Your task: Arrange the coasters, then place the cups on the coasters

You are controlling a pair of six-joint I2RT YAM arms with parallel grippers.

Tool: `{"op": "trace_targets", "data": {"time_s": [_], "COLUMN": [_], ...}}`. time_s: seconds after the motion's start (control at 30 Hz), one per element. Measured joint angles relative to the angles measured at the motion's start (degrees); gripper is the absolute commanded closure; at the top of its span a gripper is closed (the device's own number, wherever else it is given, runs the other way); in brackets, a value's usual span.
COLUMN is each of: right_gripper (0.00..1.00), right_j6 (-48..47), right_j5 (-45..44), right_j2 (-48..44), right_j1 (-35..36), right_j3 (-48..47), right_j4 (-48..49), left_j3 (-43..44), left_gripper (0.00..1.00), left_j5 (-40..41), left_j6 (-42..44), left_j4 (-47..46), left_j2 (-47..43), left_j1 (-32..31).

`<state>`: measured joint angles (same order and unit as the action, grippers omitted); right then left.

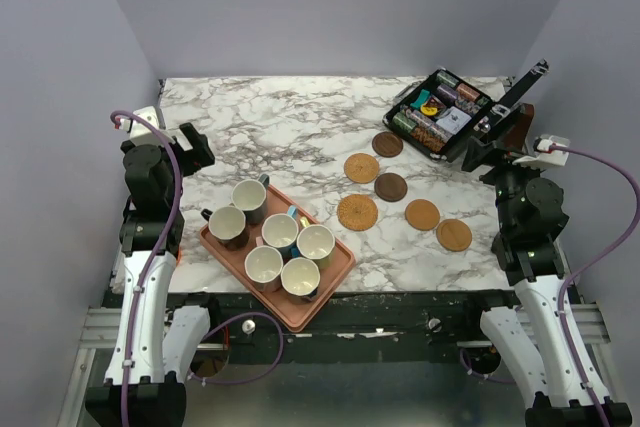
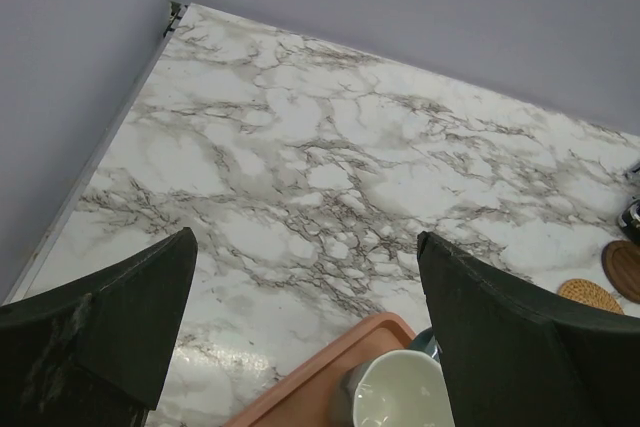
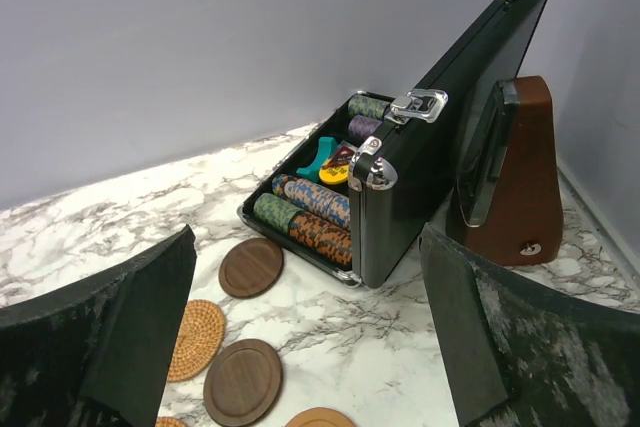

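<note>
Salmon tray (image 2: 322, 375) cropped, cup (image 2: 395, 397) cut off, coasters (image 3: 196, 341) partly hidden

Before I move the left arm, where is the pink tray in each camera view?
Top external: the tray sits lower left of centre, carrying six cups.
Left wrist: only its corner shows, at bottom centre, with a cup in it.
Right wrist: not in it.
Shared landmark: the coasters, visible in all three views.

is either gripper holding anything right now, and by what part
Nothing is held. The left gripper and right gripper are both open and empty; the cups sit in the tray.
</note>
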<state>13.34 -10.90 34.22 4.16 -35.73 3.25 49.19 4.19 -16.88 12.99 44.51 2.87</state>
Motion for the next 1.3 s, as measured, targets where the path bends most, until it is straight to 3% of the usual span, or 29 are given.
{"op": "trace_targets", "data": {"time_s": [0.27, 0.57, 0.7, 1.03, 1.3], "right_gripper": [0.00, 0.08, 0.08, 0.09, 0.11], "right_j6": [-1.49, -3.65, -4.87, -7.91, -8.28], "right_j5": [2.89, 8.13, 9.05, 7.61, 12.59], "right_j2": [0.35, 6.03, 15.89, 47.95, 65.66], "right_j1": [0.00, 0.00, 2.21, 15.23, 21.07], "right_j3": [-1.36, -9.62, -13.27, -24.63, -37.73], "right_j4": [-1.95, -7.91, -9.09, -10.95, -20.37], "left_j3": [1.20, 1.25, 1.25, 1.18, 6.38], "left_gripper": [0.01, 0.01, 0.01, 0.01, 0.01], "left_j5": [0.39, 0.31, 0.35, 0.37, 2.71], "left_j6": [-0.79, -0.31, 0.66, 1.92, -2.43], "left_j4": [0.11, -0.09, -0.13, -1.86, 0.42], "left_j2": [1.68, 0.87, 0.48, 4.50, 12.81], "left_j1": [0.00, 2.38, 2.80, 2.71, -1.75]}}
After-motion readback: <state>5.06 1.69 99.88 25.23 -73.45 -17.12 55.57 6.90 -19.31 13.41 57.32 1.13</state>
